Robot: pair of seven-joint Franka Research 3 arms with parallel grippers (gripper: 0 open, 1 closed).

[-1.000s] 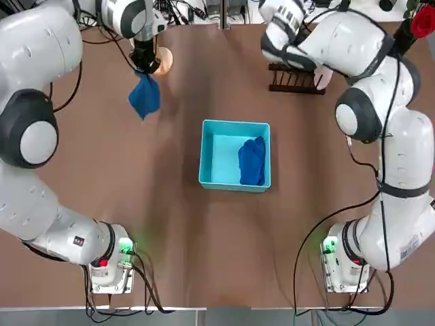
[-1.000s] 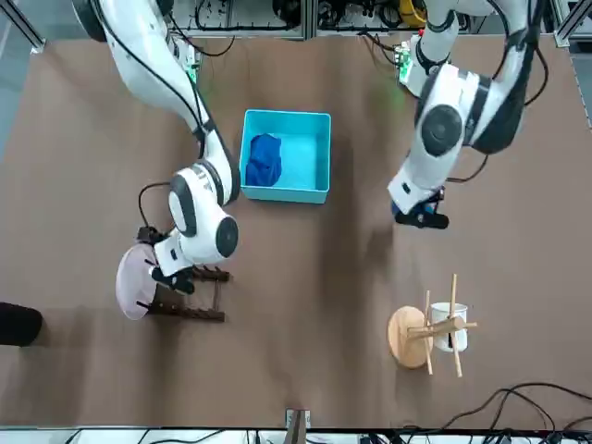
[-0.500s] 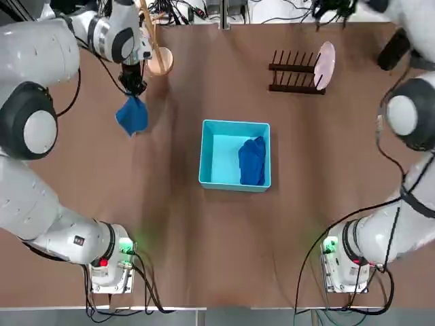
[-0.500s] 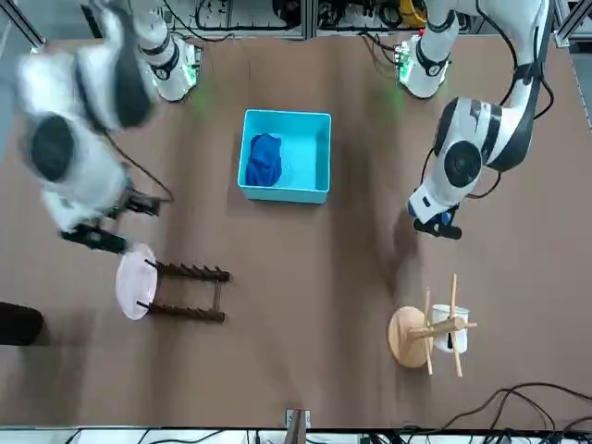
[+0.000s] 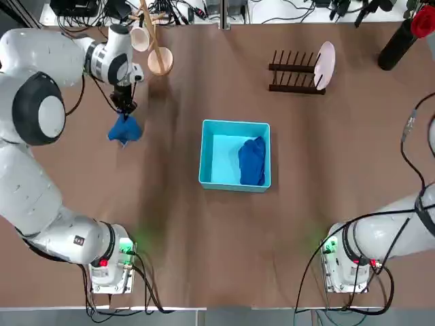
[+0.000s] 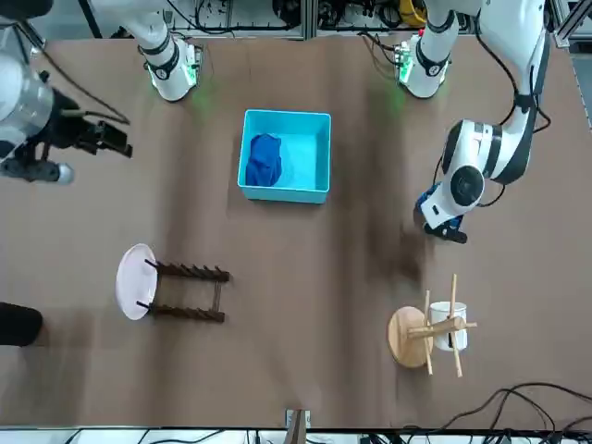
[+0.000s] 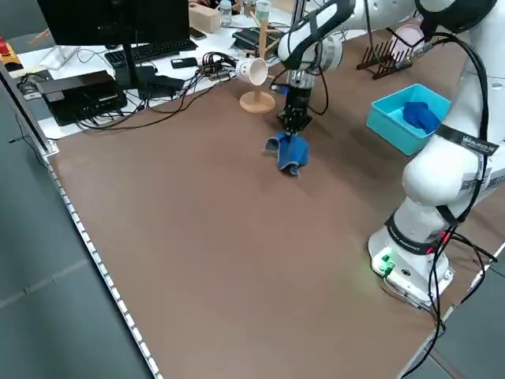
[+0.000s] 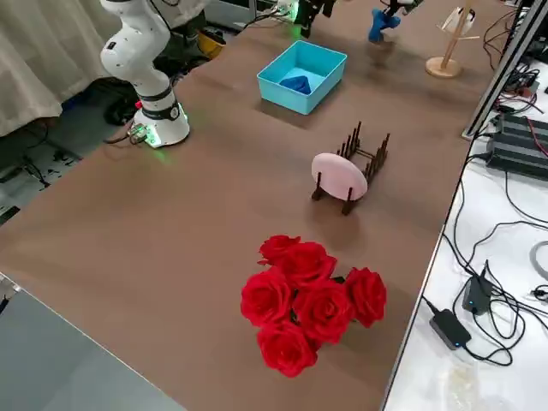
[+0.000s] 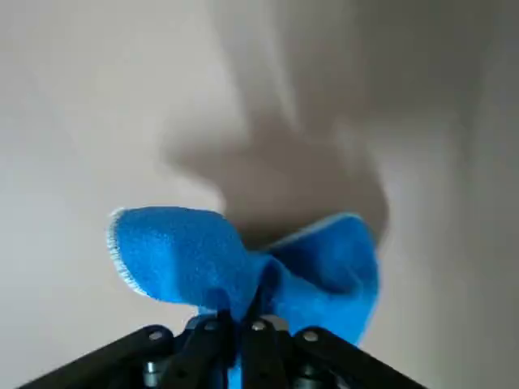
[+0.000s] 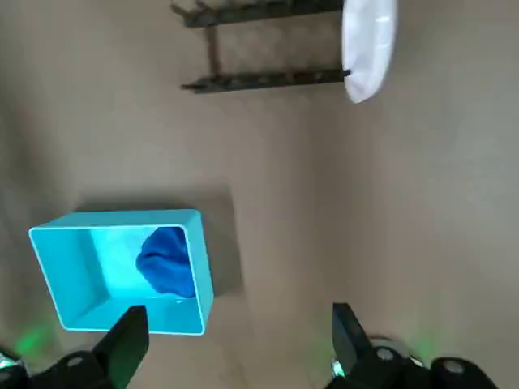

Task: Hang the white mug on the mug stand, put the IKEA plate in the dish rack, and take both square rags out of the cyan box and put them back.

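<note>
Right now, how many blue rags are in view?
2. One rag hangs pinched in the left pincer, above the table beside the mug stand. The other rag lies in the cyan box.

A brown surface [image 7: 181, 237] is filling the room; cables [image 8: 505, 223] are trailing along a white bench, red roses [image 8: 312, 300] are sitting nearby.
</note>
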